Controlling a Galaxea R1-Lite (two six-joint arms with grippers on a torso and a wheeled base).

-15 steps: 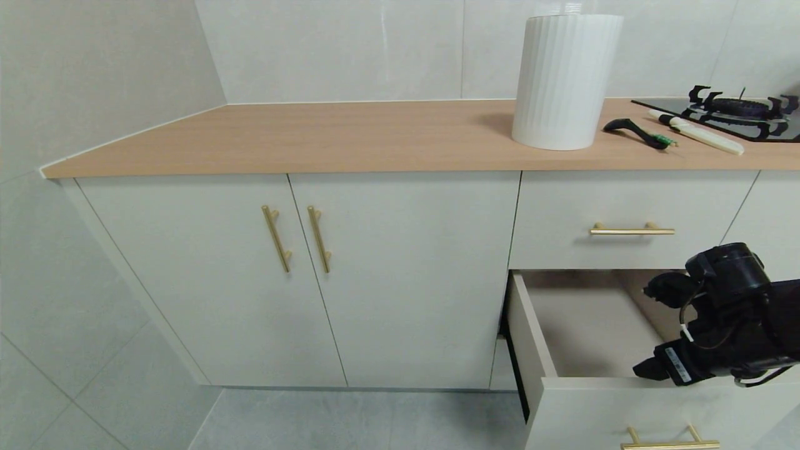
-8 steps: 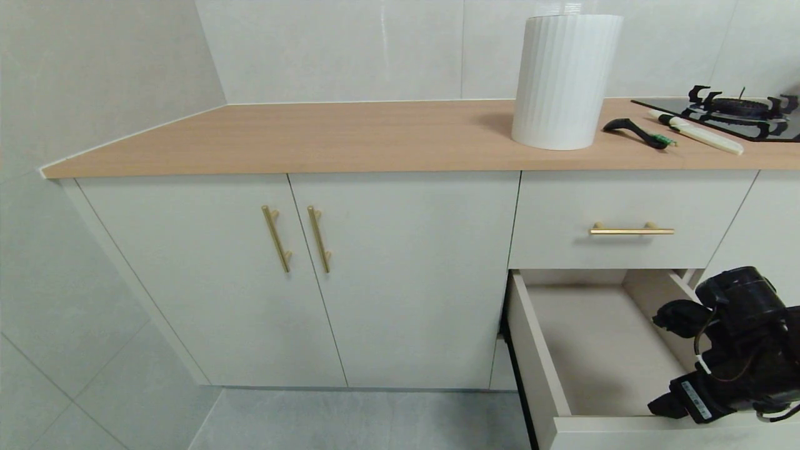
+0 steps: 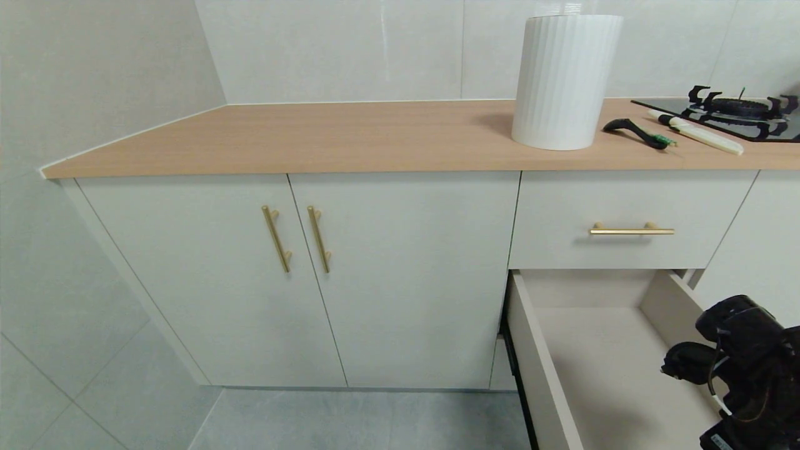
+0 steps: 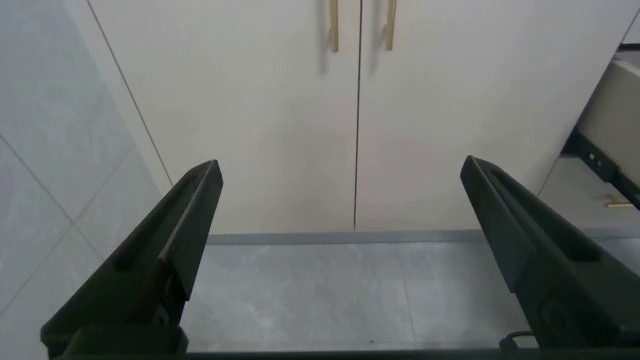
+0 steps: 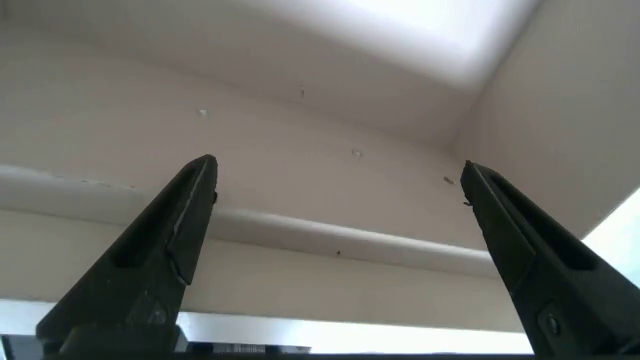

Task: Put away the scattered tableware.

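Drawer (image 3: 542, 375) pulled out, pale floor showing; my right gripper (image 5: 338, 170) hangs over it, jaws spread. My left gripper (image 4: 340, 168), spread too, faces the cupboard doors (image 4: 280, 120). Peeler (image 3: 637, 132) and knife (image 3: 697, 132) lie on the counter (image 3: 312, 137) beside the white canister (image 3: 565, 81).

Your right arm (image 3: 750, 350) sits low at the right side; your right gripper (image 5: 337, 172) has its fingers spread wide; your left gripper (image 4: 340, 168) points forward, fingers spread wide too.

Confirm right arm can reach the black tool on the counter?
Probably yes, after lifting. Right gripper sits open, low at the open drawer; the black tool lies uncovered on the counter above, beside a knife.
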